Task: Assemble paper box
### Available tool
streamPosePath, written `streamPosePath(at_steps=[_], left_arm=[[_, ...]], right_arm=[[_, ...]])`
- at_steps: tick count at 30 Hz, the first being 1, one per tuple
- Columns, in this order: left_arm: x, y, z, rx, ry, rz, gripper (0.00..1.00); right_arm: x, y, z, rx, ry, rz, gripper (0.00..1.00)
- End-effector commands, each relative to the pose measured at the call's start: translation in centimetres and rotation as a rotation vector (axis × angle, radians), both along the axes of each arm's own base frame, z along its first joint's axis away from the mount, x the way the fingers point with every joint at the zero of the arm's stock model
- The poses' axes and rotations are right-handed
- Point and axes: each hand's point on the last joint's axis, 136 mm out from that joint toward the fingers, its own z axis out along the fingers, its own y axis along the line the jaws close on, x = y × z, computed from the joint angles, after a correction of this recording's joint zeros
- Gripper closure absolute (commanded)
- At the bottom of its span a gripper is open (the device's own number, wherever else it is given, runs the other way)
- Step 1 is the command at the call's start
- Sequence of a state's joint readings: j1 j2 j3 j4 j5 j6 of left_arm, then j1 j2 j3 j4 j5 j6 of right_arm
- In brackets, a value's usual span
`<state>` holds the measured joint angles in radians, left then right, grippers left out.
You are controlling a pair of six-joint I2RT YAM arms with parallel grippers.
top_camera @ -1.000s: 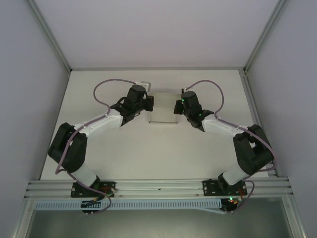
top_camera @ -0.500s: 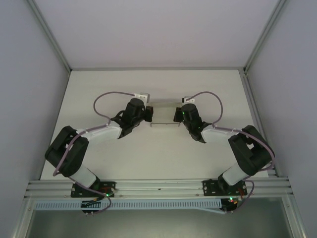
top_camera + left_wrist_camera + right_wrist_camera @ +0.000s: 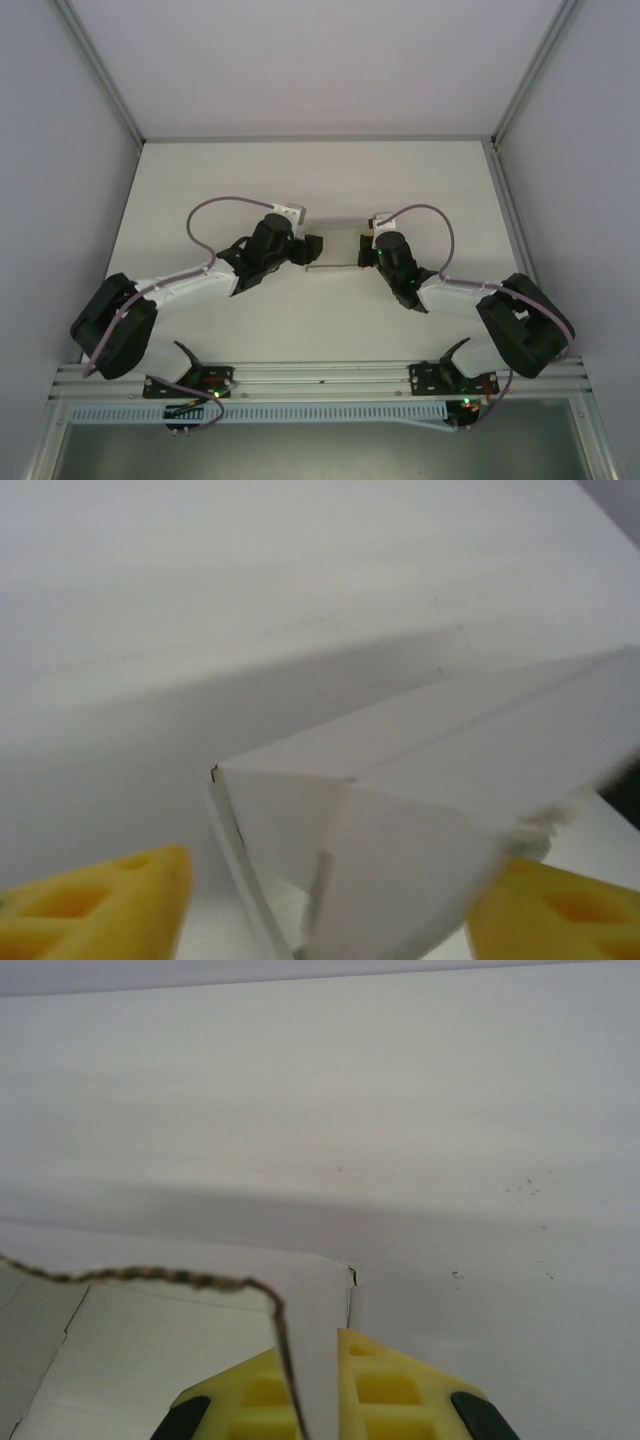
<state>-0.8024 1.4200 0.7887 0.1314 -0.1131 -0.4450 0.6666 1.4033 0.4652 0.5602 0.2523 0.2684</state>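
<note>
A: 1 paper box (image 3: 335, 250), where's it sit?

B: Mid desk (image 3: 330, 180) in the top view. It's white and partly folded.

A: Left end effector (image 3: 313, 247)?

B: At the box's left end. Its wrist cam has the yellow pads (image 3: 100, 905) spread wide, 1 each side of the folded end. The left-hand pad stands clear of the cardboard. The other sits right at the box's corner, contact unclear.

A: Right end effector (image 3: 366, 252)?

B: At the box's right end. Its wrist cam shows the pads narrow, w/ a thin cardboard edge of the box pinched btwn them.

A: Box shape?

B: Left wrist cam: creased end panel, not flush, w/ a slit along 1 side. 2 long panels run off to the right. Right wrist cam: inner face w/ crease lines, left of the pads.

A: Flat on the desk?

B: Can't tell. A soft shadow lies on the desk beside it in both wrist views.
</note>
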Motion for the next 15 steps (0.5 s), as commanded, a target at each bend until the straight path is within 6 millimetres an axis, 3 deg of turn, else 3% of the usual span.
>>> streamPosePath(at_steps=[1,3,9,11,15], left_arm=[[-1.4,-0.2,3.4,0.027,0.02,-0.02,0.08],[-1.9,0.1,4.1,0.037,0.064,-0.012,0.01],[-1.2,0.9,6.3,-0.038,0.187,0.101,0.0],[0.0,1.1,5.5,-0.101,0.279,0.133,0.0],[2.9,1.3,2.1,-0.202,0.442,0.171,0.0]], right_arm=[[-1.7,-0.9,-3.1,-0.12,0.072,0.012,1.0],[-1.9,-1.0,-3.3,-0.136,0.081,0.008,1.0],[-2.3,-0.8,-3.7,-0.181,0.075,0.007,1.0],[-2.7,-0.6,-4.3,-0.201,0.086,0.013,1.0],[-3.2,-0.7,-5.4,-0.244,0.1,0.008,1.0]])
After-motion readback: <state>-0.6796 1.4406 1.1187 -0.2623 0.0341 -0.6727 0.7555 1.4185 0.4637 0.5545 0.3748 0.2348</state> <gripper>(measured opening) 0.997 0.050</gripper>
